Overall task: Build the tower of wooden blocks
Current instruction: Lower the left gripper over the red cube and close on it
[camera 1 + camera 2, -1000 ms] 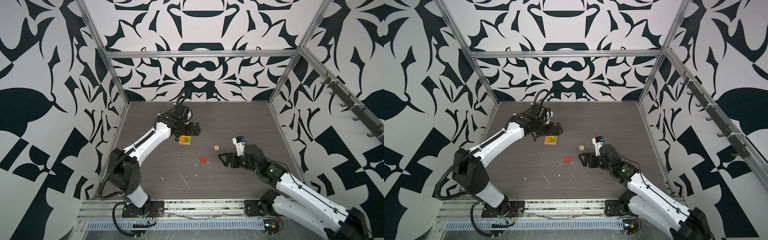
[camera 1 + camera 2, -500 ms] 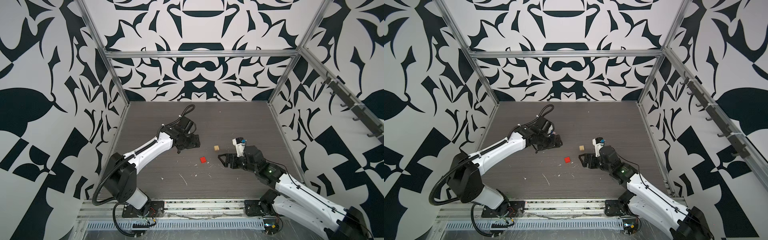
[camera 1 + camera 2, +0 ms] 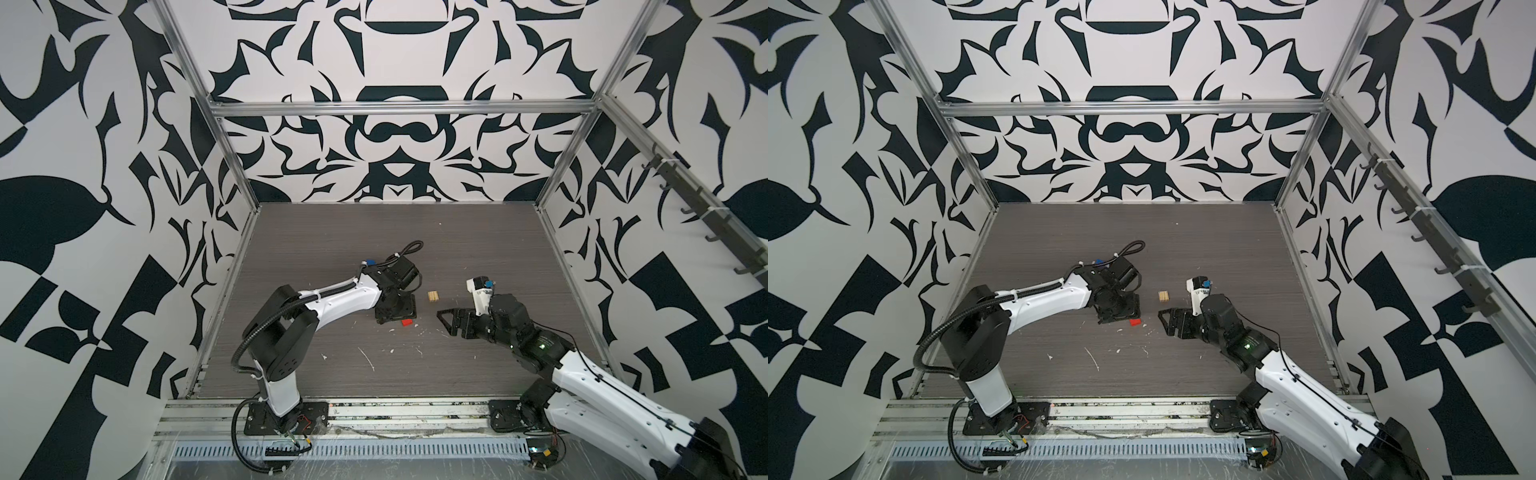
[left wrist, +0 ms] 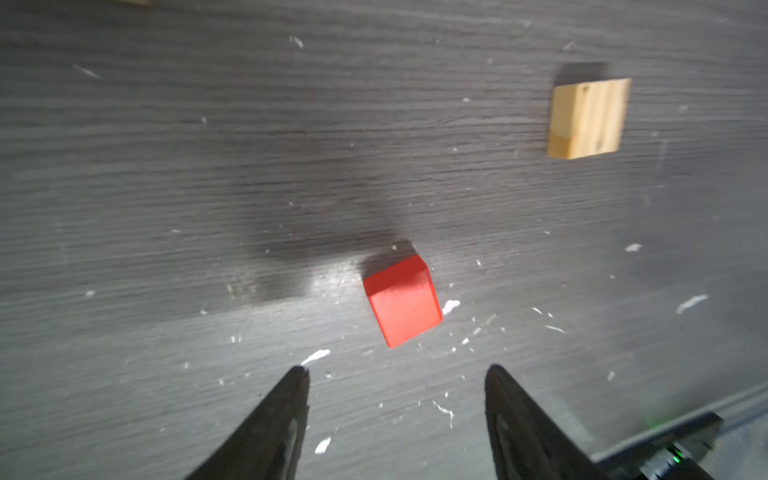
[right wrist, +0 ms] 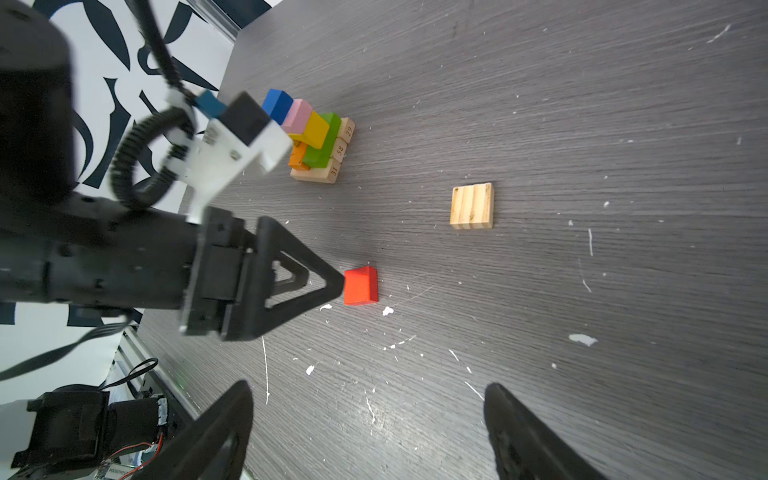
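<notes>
A red block (image 4: 403,301) lies on the dark table just ahead of my left gripper (image 4: 397,370), which is open with only bare table between its fingertips. In both top views the red block (image 3: 408,322) (image 3: 1135,322) peeks out beside the left gripper (image 3: 392,318). A tan cube (image 3: 433,296) (image 5: 471,206) lies a little farther back. The tower (image 5: 320,141) shows well only in the right wrist view: tan planks, orange and green, yellow and pink, a blue block (image 5: 277,104) on top. My right gripper (image 5: 369,386) (image 3: 444,322) hovers open and empty to the right of the red block.
The left arm (image 3: 340,297) covers most of the tower in both top views. White flecks and scratches (image 3: 365,357) mark the table in front of the blocks. Metal frame posts (image 3: 232,266) and patterned walls close in the table on three sides.
The left arm has swung from the tower toward the front and right, down to the red block, and its jaws have narrowed. The tower is now mostly hidden under it. The right arm has not moved.
</notes>
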Motion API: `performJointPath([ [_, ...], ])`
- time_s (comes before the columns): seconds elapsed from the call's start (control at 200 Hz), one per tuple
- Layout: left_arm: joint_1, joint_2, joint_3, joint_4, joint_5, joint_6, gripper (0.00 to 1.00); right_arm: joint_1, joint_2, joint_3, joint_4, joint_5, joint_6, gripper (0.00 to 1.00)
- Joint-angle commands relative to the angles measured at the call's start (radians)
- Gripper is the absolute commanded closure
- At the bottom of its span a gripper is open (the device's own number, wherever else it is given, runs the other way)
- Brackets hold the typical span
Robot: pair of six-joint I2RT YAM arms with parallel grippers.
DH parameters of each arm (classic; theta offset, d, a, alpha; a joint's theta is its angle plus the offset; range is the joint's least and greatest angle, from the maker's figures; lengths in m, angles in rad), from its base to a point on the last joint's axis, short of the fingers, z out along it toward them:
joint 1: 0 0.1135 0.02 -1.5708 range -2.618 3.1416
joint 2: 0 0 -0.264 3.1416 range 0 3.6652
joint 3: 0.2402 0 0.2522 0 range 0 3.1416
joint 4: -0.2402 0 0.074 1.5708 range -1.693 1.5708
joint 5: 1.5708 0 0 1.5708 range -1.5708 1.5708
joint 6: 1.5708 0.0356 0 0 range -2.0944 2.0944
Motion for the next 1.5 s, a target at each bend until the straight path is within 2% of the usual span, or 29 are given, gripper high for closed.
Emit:
performJointPath([
  [0.0,-0.01,0.027,0.043,-0.024,-0.04,-0.04,0.3,0.005,-0.023,-0.002,0.017,0.018,0.004,0.09],
  [0.235,-0.032,0.091,0.078,-0.042,-0.054,-0.048,0.31,0.007,-0.009,0.003,0.021,0.015,0.003,0.09],
  [0.37,-0.051,0.128,0.128,-0.106,-0.114,-0.036,0.31,0.005,-0.004,0.007,0.023,0.013,0.001,0.09],
  [0.54,-0.058,0.161,0.156,-0.128,-0.125,-0.034,0.32,0.005,-0.004,0.008,0.023,0.013,-0.001,0.09],
  [0.73,-0.064,0.197,0.195,-0.164,-0.142,-0.023,0.41,0.005,-0.003,0.016,0.015,0.014,-0.006,0.09],
  [1.17,-0.083,0.257,0.246,-0.238,-0.171,0.002,0.48,0.005,-0.001,0.025,0.01,0.015,-0.01,0.09],
  [1.495,-0.083,0.244,0.238,-0.258,-0.19,0.062,0.64,0.007,0.008,0.021,0.017,0.011,-0.006,0.09],
])
